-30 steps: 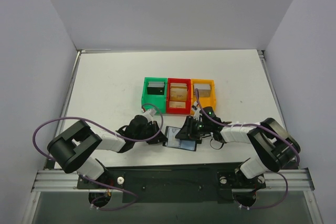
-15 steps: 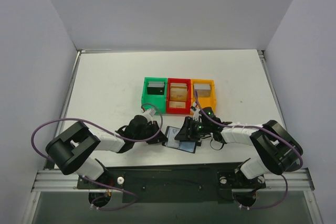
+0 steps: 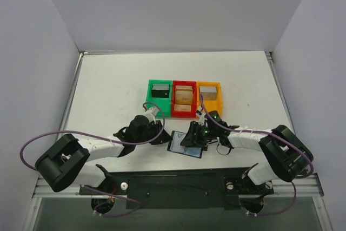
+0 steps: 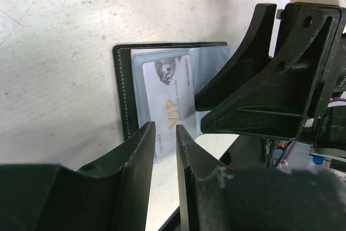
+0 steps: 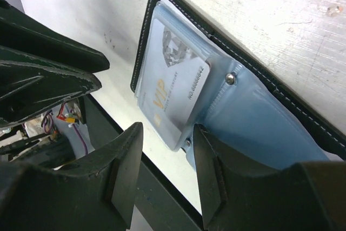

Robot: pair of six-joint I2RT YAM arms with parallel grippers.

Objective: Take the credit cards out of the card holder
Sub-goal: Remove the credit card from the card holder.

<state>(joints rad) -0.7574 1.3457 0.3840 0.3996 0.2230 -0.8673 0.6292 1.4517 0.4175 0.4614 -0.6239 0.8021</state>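
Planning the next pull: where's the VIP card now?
In the top view, the VIP card sits in the left half of the open card holder, on the table in front of the red bin.

A white, scuffed bench [image 3: 108, 90] is seen. Three bins are set on it in a touching row near its centre: a green bin [image 3: 149, 96] at 9 o'clock, a red bin [image 3: 183, 115] in the middle, an orange bin [image 3: 219, 97] at 3 o'clock. A card holder [image 3: 181, 145] is laid open and flat at 6 o'clock of the red bin, apart from it.
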